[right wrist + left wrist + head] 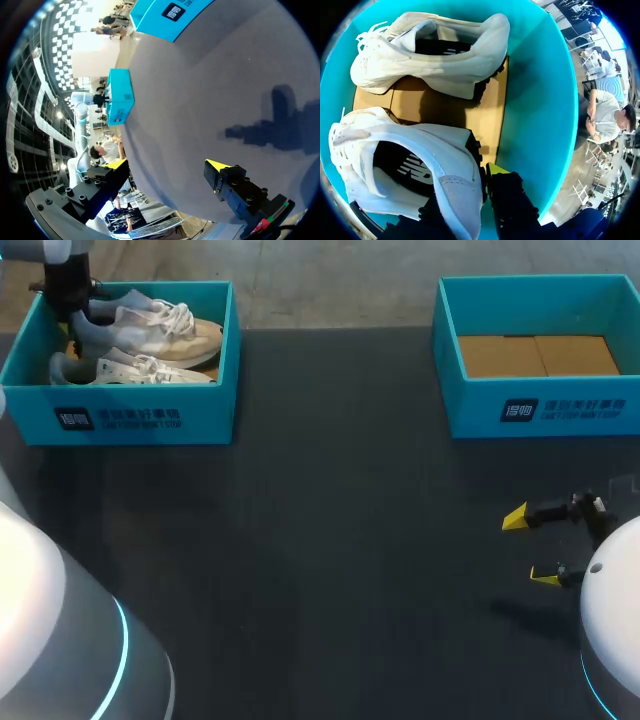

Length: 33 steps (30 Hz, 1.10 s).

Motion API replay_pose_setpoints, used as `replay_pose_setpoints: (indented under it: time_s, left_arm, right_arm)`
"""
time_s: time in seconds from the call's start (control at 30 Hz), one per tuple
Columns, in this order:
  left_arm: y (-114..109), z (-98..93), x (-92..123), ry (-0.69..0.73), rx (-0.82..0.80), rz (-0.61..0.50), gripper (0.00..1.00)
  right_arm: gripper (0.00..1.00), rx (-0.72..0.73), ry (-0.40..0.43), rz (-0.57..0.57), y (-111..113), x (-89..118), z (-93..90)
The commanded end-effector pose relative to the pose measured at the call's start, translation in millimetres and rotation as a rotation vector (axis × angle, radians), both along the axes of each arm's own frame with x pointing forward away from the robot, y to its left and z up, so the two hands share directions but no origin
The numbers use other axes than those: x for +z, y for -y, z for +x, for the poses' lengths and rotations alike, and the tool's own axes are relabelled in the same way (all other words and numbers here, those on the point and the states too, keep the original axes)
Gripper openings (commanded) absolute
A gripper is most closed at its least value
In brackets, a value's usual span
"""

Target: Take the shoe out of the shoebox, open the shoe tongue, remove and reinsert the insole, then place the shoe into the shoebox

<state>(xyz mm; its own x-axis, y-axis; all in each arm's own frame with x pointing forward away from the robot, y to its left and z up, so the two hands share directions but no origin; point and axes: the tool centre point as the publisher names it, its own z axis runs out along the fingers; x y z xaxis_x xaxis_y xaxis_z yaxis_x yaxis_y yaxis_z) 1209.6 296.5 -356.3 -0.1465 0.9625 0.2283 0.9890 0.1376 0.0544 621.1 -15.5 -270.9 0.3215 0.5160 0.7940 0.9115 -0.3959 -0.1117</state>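
**Left arm at the heel as sneaker settles into its box**

The left gripper hangs in the far left corner of the teal shoebox at the upper left of the head view. It sits right at the heel of the rear sneaker. That shoe lies on its sole with its long axis across the frame, heel left toward the gripper and toe right. A second sneaker lies parallel just in front of it.

In the left wrist view the padded heel collar rises directly at the gripper, but whether it has closed on the collar cannot be told. Both shoes are white, in soft mesh and suede-like panels with white laces. The rear one shows a black insole in its mouth. The box floor is plain brown cardboard.

The right gripper rests wide apart and holding nothing at the lower right, over the dark matte table. It is well away from both shoes, so setting the shoe down in the box looks to be the left arm's job. A matching box at the upper right holds no shoes.
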Motion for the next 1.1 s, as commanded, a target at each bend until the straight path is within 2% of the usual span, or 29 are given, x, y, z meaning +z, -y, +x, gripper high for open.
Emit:
replay_pose_setpoints:
  time_s: [0.03,1.07,1.1]
  left_arm:
    - [-0.9,7.0,-3.4,-0.005,0.002,-0.010,0.00]
    - [2.5,4.9,-17.6,-0.001,0.011,-0.109,0.00]
    - [2.0,5.0,-17.5,0.001,0.013,-0.113,0.07]
  right_arm:
    - [1.00,-0.002,0.003,-0.002,-0.2,0.7,-2.4]
    - [1.00,-0.002,0.003,-0.002,-0.2,0.7,-2.4]
    - [1.00,-0.002,0.003,-0.002,-0.2,0.7,-2.4]
